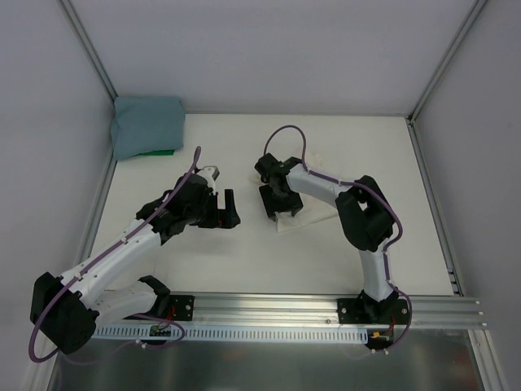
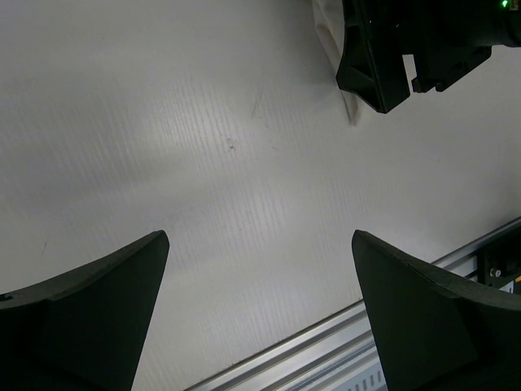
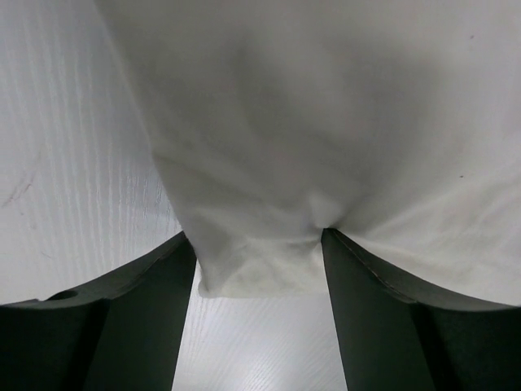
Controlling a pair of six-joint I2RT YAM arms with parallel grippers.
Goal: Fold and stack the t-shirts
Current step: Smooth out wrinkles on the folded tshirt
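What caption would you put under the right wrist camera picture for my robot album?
Right gripper opens over a bunched edge of the cream t-shirt on the white table.

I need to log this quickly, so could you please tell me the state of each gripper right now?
Left gripper: open, holding nothing.
Right gripper: opening over the edge of the cream t-shirt.
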